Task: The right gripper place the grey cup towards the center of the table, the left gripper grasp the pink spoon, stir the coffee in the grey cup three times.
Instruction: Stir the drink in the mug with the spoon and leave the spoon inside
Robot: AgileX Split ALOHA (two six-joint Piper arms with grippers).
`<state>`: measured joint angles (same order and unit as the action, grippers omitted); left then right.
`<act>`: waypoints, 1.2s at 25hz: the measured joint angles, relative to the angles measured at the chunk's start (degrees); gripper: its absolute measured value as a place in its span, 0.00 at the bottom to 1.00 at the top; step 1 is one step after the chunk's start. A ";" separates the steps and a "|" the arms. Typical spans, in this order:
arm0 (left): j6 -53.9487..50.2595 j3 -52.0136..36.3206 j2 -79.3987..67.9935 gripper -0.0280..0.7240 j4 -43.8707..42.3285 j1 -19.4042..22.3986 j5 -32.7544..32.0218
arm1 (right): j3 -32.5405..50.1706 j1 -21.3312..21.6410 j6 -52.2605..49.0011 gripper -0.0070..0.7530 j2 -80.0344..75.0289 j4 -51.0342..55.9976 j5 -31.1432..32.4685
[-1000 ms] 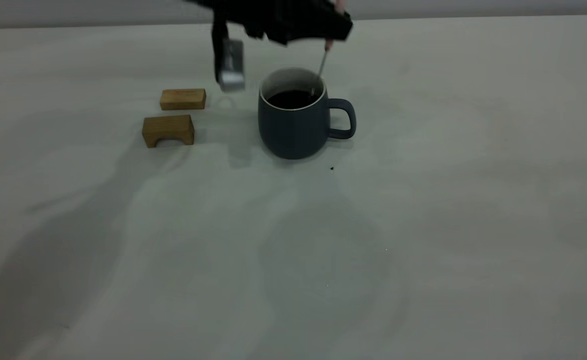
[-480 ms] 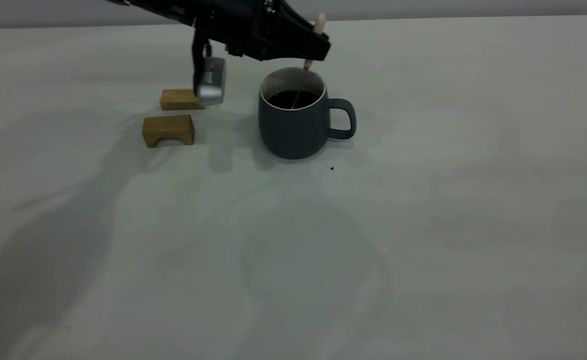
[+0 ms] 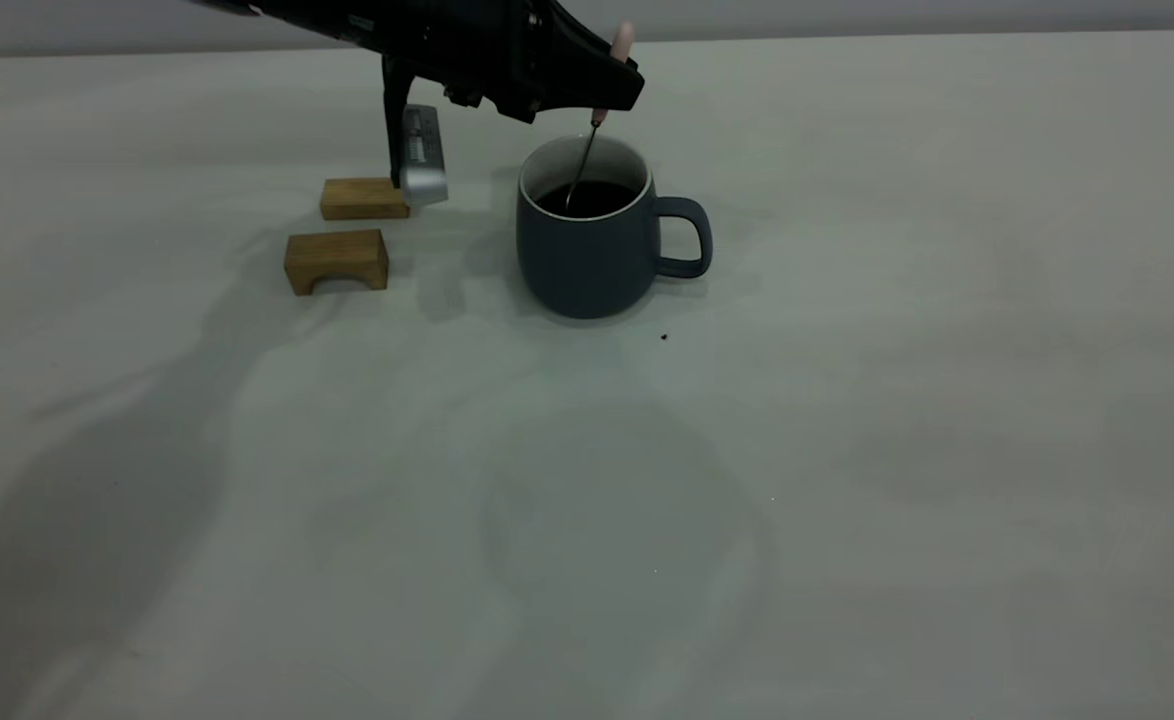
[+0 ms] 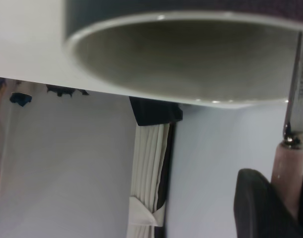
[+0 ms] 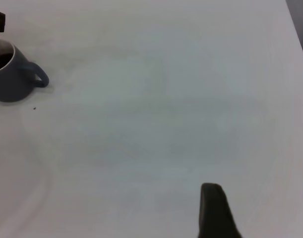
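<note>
The black left gripper (image 3: pixel 615 92) clenches one slim pink spoon (image 3: pixel 592 115); directly below sits one squat blue-grey cup (image 3: pixel 595 245) of dark coffee (image 3: pixel 592 198). Two tan wooden blocks (image 3: pixel 339 260) lie to its left. The right gripper (image 5: pixel 215 210) is open.

Exterior view is dim, soft overhead light. My arms throw broad, faint shadows across the table (image 3: pixel 847 420), darkest at the near left. Short shadows sit left of the grey cup (image 3: pixel 592 245) and by the two wooden blocks (image 3: pixel 342 235). No hard glare there. My left wrist view is soft at close range; small highlights glint on the cup rim and the pink spoon (image 4: pixel 295 139) neck. Right wrist view is brighter, washed out.
</note>
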<state>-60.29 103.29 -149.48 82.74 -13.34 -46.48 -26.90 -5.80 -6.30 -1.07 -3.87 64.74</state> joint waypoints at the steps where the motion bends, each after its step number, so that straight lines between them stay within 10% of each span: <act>1: 0.77 0.00 -0.22 0.22 0.38 -0.15 0.12 | 0.00 0.00 0.00 0.66 0.00 0.00 0.00; 18: 1.13 0.00 -2.46 0.22 -1.78 -1.22 -10.47 | 0.00 0.00 0.00 0.66 0.00 0.00 0.00; 30: 5.49 0.00 -2.46 0.22 6.83 -0.27 -3.31 | 0.00 0.00 0.00 0.66 0.00 0.00 0.00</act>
<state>-54.80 103.29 -151.94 89.57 -13.61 -49.79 -26.90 -5.80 -6.30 -1.07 -3.87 64.74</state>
